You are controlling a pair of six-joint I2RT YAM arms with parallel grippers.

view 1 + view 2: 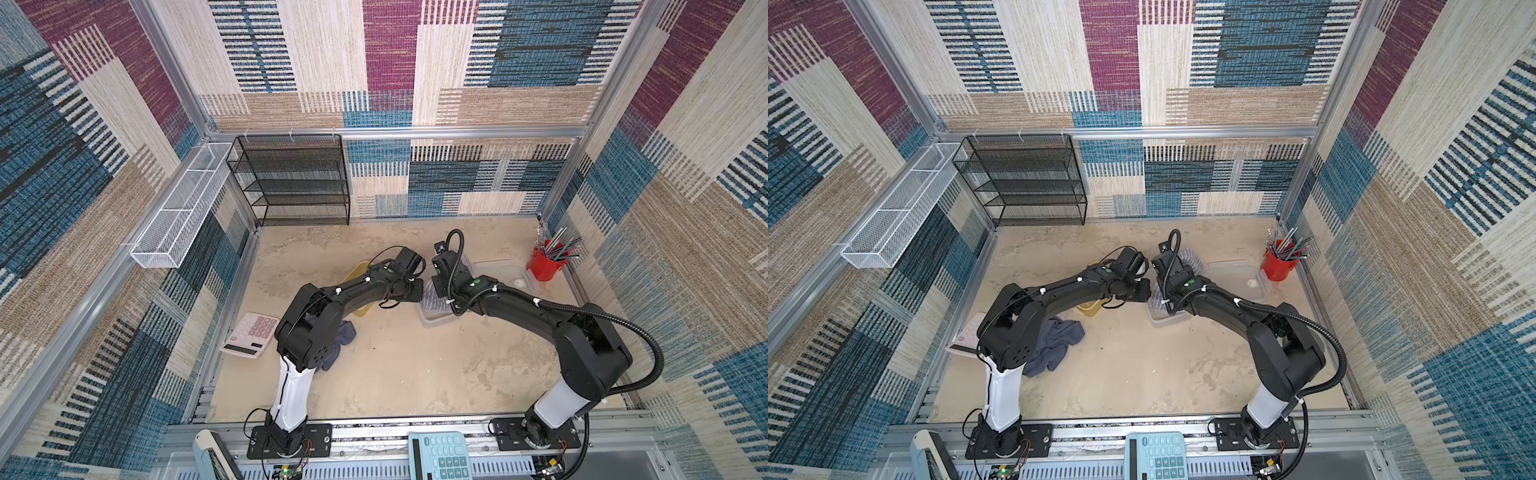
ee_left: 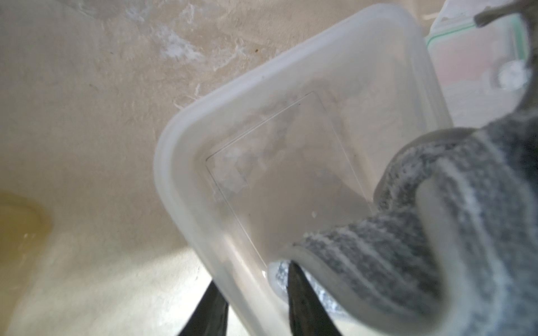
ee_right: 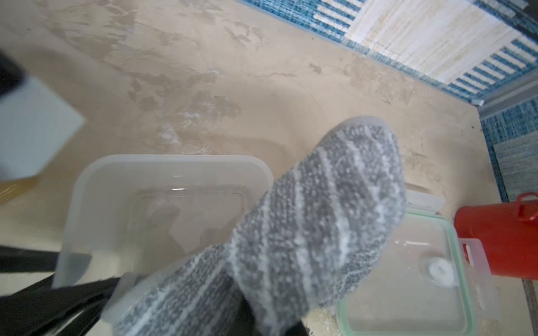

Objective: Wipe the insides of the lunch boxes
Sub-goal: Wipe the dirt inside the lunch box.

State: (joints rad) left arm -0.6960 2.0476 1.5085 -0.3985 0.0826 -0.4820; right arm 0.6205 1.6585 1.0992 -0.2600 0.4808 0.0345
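Right pincer clamps striped cloth, dangling into clear box. Left pincer astride box's left wall, grip unsure. Advise: pin box firm, press cloth flat, sweep corners.

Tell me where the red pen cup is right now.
In a top view the red pen cup stands near the far right corner of the table, just beside the clear lid.

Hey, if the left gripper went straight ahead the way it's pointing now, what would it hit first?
Most likely the clear lunch box: the left gripper straddles its near wall, so the inner fingertip should reach the box floor, beside the striped cloth. Depth is hard to judge.
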